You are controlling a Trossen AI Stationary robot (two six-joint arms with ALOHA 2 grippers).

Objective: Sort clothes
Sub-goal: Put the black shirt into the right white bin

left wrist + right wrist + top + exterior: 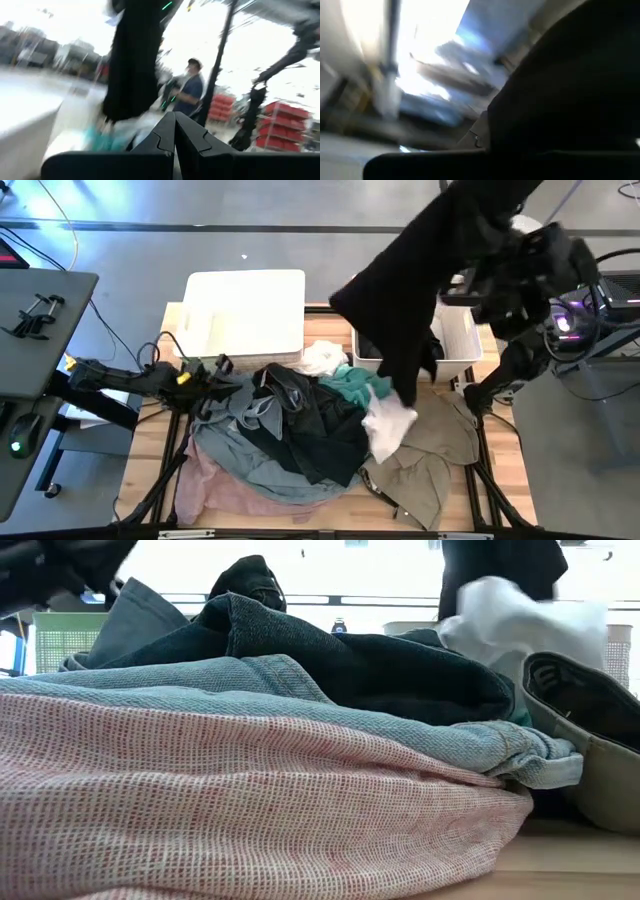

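Observation:
A heap of clothes lies mid-table: pale pink at the bottom, grey-blue denim, dark cloth, teal, white and beige. My right gripper is raised high over the right basket, shut on a black garment; the cloth hides its fingers. My left gripper is shut with nothing in it, at the heap's left edge, tipped upward. My right gripper holds the black garment by its upper end; the cloth drapes over the fingers and hides the place of contact. The garment hangs long and slack below the gripper, and its lower end reaches down to the heap beside the white piece.
Two white baskets stand at the table's far side, the left basket with nothing showing in it, the right half hidden by the hanging garment. A person stands in the room beyond. A side table with clamps is at the left.

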